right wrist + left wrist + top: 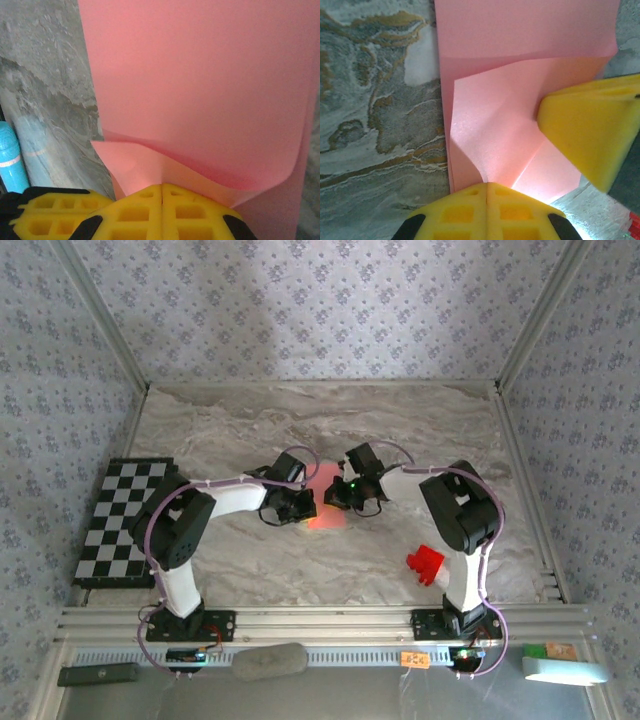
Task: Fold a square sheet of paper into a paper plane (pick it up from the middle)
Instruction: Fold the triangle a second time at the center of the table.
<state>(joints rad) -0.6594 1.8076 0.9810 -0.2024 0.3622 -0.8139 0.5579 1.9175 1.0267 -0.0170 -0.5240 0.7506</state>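
Observation:
The square sheet of paper (326, 502) is salmon pink and sits mid-table, partly folded and lifted between both grippers. In the left wrist view the sheet (520, 60) shows a creased flap that runs into my left gripper (487, 186), which is shut on its edge. The right gripper's yellow fingers (590, 135) press in from the right. In the right wrist view the sheet (200, 75) curls over a folded layer pinched in my shut right gripper (161, 187). From above, the left gripper (300, 506) and right gripper (346, 494) meet at the sheet. The paper plane is still unfinished.
A small red block (425, 563) lies on the marble table near the right arm's base. A black-and-white chequered board (125, 523) lies at the left edge. Patterned walls and metal rails close the table in. A light blue cylinder (10, 160) shows at the left.

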